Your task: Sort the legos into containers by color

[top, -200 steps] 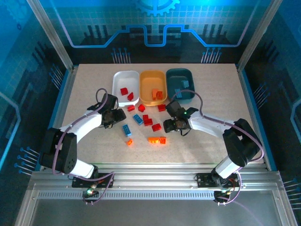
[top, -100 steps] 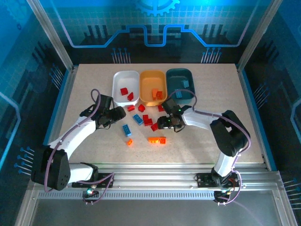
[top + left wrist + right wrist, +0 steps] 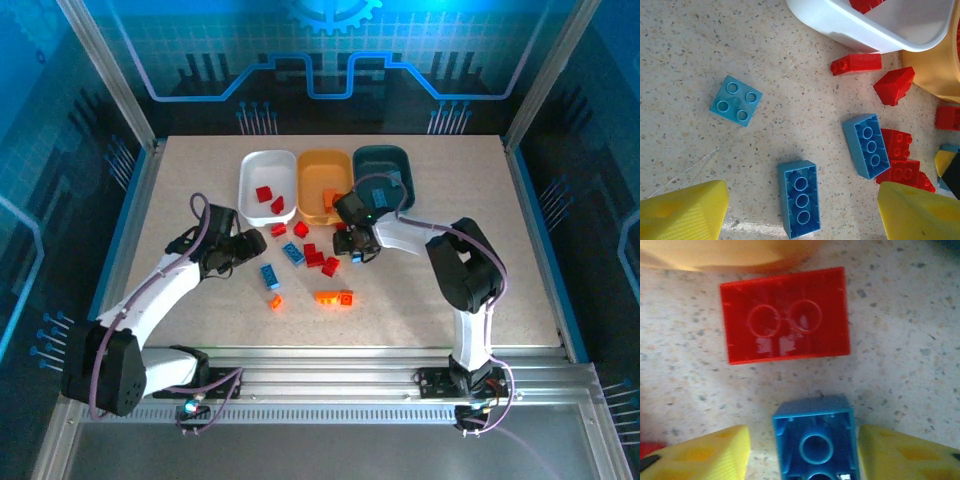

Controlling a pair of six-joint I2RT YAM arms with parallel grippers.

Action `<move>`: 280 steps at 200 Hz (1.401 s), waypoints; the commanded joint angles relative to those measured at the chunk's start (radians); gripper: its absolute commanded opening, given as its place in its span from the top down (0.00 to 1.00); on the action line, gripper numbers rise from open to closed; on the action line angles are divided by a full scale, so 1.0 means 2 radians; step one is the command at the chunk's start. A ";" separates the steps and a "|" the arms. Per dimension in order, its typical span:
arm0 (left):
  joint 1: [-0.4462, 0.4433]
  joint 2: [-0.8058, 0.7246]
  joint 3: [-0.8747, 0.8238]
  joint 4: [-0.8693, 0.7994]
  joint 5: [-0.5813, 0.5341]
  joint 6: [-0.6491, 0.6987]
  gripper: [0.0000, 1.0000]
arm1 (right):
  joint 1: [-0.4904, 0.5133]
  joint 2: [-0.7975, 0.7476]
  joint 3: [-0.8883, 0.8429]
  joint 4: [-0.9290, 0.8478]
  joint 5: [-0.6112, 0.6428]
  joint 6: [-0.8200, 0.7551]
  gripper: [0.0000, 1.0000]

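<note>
An upturned light blue lego (image 3: 800, 197) lies on the table between the fingers of my left gripper (image 3: 802, 200), which is open and not touching it. My right gripper (image 3: 804, 442) is open around another upturned blue lego (image 3: 815, 440), with a gap on its left side. A red lego (image 3: 785, 315) lies just beyond it, by the orange-yellow tray (image 3: 730, 252). From above, my left gripper (image 3: 245, 250) and right gripper (image 3: 355, 242) flank a cluster of red legos (image 3: 315, 258). The white tray (image 3: 268, 165), orange-yellow tray (image 3: 312, 175) and dark teal tray (image 3: 398, 160) sit behind.
Two more blue legos (image 3: 866, 146) (image 3: 736, 100) and red legos (image 3: 856, 64) (image 3: 894, 85) lie near the white tray's wall (image 3: 860, 30). Orange legos (image 3: 333, 297) (image 3: 275, 301) rest nearer the front. Red legos (image 3: 270, 198) sit inside the white tray.
My right gripper has swung back and to the left, toward the trays. My left gripper has risen slightly.
</note>
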 commanded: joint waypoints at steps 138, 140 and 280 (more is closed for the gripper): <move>-0.189 0.090 0.076 0.016 0.014 0.056 0.23 | -0.129 0.038 0.199 -0.089 0.063 -0.153 0.76; -0.192 0.094 0.078 0.015 0.015 0.057 0.23 | -0.131 0.044 0.210 -0.093 0.063 -0.154 0.76; -0.255 0.294 0.243 -0.071 -0.016 0.094 0.27 | -0.133 -0.019 0.189 -0.086 0.047 -0.151 0.39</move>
